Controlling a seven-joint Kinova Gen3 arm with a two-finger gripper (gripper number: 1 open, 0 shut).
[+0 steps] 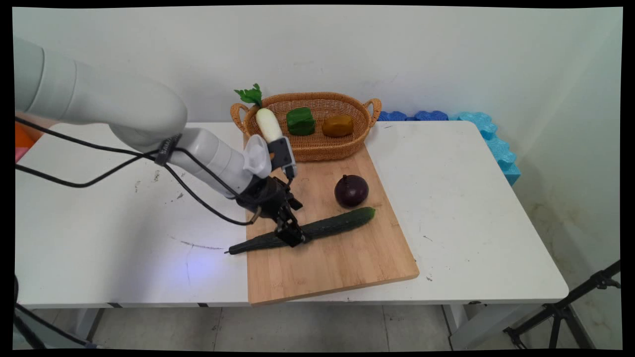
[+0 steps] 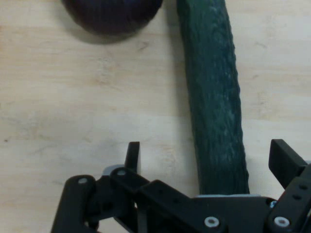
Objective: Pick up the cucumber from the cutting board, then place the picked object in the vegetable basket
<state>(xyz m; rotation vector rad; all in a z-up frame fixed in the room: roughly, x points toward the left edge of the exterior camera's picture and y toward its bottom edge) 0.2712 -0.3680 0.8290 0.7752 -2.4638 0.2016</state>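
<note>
Cucumber (image 1: 317, 229) is lying slantwise across the middle of the wooden cutting board (image 1: 337, 267), its thin stem end poking off the board's left edge onto the white table (image 1: 471, 218). Gripper (image 1: 293, 237) is hanging low over the cucumber's left half, fingers spread open on either side of it. In the hand view the cucumber (image 2: 214, 97) is running up the frame between the two open fingers (image 2: 133, 156), not clamped. Dark purple onion (image 1: 351, 190) is sitting on the board just above the cucumber's right end. Wicker basket (image 1: 317, 146) is standing at the board's top edge, holding a white radish (image 1: 268, 124), a green pepper (image 1: 300, 121) and a brown potato-like piece (image 1: 338, 125). Blue foam blocks (image 1: 491, 136) are lying behind the table, upper right.
</note>
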